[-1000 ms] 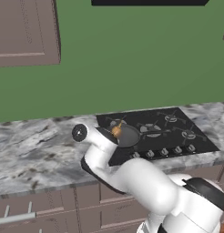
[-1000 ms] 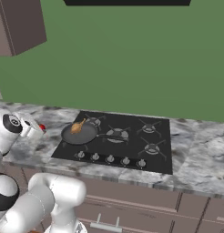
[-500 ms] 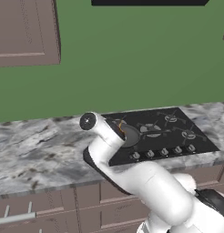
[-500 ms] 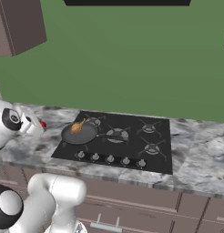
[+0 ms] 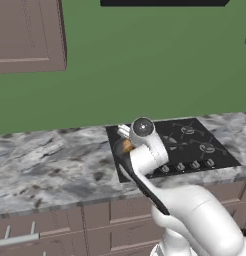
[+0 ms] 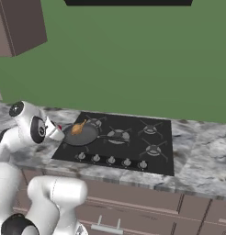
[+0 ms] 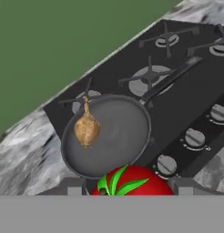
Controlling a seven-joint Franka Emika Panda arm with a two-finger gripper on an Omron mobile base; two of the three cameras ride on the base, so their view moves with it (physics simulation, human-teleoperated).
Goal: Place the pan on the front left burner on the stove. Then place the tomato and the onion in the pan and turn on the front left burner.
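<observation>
The pan (image 7: 107, 136) sat on the front left burner of the stove (image 7: 186, 86), its long handle (image 7: 170, 77) running across the cooktop toward the burner (image 7: 150, 75) beside it; in the right base view the pan (image 6: 81, 134) lay at the near left corner of the stove (image 6: 147, 156), handle pointing to the right. The onion (image 7: 86, 129) lay inside the pan against its rim on the side toward the green wall (image 7: 54, 41), stalk tip pointing toward the wall; the same yellow-brown bulb (image 6: 78, 128) showed in the pan from the right base camera. The tomato (image 7: 132, 181), green stem facing the camera, was held between the gripper (image 7: 127, 186) fingers, one finger (image 7: 70, 187) touching each side of it, so the jaws were closed on the tomato at a moderate width. In the hand view the tomato overlapped the near rim of the pan; whether it was directly above the pan floor or just short of the rim could not be told. The silver knobs (image 7: 195, 136) ran along the stove's front edge, beside the pan. In the left base view the arm's wrist (image 5: 143, 142) covered most of the pan, with a bit of the onion (image 5: 127, 145) visible beside it. The stove was set into a grey marbled counter (image 6: 202, 156).
</observation>
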